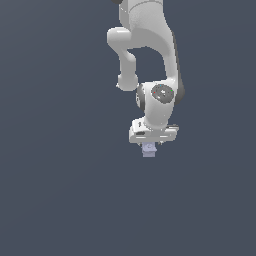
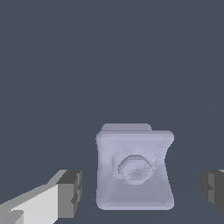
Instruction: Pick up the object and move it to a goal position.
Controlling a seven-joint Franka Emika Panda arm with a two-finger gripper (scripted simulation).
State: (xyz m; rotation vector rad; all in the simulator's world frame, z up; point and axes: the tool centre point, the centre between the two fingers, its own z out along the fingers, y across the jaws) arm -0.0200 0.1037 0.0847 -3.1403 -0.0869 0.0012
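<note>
Object is pale lavender-grey w/ a faint raised octagonal mark on its face, same tint. Arm is white w/ a dark grey joint cap; fingers have dark grey pads on white. Bkgd is flat slate blue-grey.

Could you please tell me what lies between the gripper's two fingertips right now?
The lavender-grey object sits between the open gripper's fingertips, with bare gaps on both sides; the wrist view shows it.

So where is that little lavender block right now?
In the exterior view the lavender block sits right under the white gripper; the wrist view shows it between the open fingers, touching neither.
</note>
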